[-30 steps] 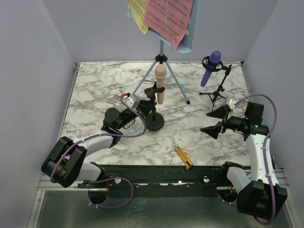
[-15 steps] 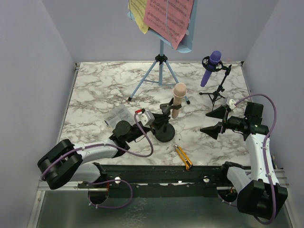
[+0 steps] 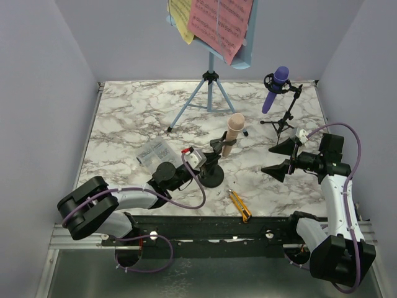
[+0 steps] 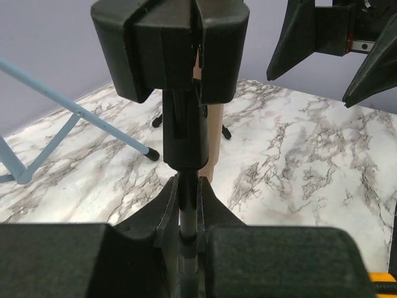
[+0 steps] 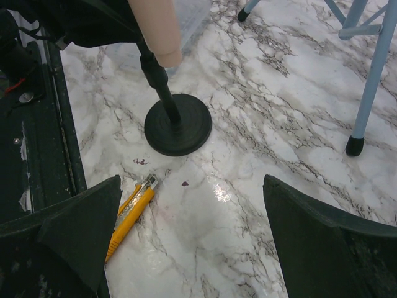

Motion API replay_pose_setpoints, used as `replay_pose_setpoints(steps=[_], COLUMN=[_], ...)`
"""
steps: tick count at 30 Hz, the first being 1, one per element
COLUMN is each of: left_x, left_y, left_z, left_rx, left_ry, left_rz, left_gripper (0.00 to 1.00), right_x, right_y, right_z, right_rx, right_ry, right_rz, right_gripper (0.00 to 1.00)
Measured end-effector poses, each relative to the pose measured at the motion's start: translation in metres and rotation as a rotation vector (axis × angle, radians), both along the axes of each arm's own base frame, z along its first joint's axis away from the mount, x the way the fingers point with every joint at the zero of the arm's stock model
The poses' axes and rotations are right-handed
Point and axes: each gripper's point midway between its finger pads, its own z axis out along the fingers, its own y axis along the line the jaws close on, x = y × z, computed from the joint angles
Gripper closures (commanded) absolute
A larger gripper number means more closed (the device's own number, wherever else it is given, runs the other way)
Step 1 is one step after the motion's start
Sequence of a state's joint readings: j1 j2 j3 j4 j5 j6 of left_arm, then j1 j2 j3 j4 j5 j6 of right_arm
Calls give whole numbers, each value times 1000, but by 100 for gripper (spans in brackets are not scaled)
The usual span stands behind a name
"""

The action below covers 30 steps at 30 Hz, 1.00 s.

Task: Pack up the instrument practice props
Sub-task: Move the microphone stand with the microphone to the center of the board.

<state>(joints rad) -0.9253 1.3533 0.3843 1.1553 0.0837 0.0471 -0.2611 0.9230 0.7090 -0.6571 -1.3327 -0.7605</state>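
Observation:
My left gripper [image 3: 206, 164] is shut on the thin stem of a black mic mount [image 4: 186, 214] with a round base [image 3: 213, 177]; the base seems to rest on the marble. The mount's clip [image 4: 170, 49] holds the beige microphone [image 3: 233, 129], which tilts to the right. My right gripper [image 3: 280, 158] stands open to the right of it, with only bare table between its fingers [image 5: 192, 236]. The purple microphone [image 3: 275, 87] sits in a second mount [image 3: 282, 121] at the back right. The light-blue music rack [image 3: 209, 93] carries pink [image 3: 220, 22] and yellow [image 3: 181, 15] pages.
A clear plastic box [image 3: 155, 152] lies left of my left gripper. A yellow-and-black utility knife [image 3: 239, 206] lies near the table's front edge, also by my right gripper's left finger [image 5: 130, 214]. A rack leg [image 5: 371, 81] stands at the right.
My left gripper has carried the mount and beige microphone right and toward the front edge, uncovering the clear box. The right arm has not moved.

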Motion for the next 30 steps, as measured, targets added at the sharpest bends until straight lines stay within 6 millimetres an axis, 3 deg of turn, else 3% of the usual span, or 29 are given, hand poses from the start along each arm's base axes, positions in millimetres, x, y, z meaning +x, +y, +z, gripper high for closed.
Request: replay_pose_setpoints(steps=[5, 9, 15, 18, 22, 30], left_x=[-3, -10, -22, -30, -39, -56], left_y=[7, 17, 32, 41, 51, 70], left_z=[-2, -4, -3, 2, 20, 41], left_rx=[-27, -60, -109, -145, -199, -239], left_ry=[14, 41, 78, 90, 101, 199], left_rz=[12, 19, 17, 11, 1, -6], left_gripper=[85, 57, 30, 11, 1, 1], right_x=[0, 1, 1, 1, 1, -10], right_y=[0, 0, 0, -1, -1, 5], right_z=[-1, -1, -1, -2, -2, -3], right_rx=[1, 2, 1, 0, -5, 17], right_ry=[4, 7, 8, 8, 1, -21], right_rz=[0, 0, 0, -2, 0, 59], right_gripper=[0, 0, 0, 0, 0, 0])
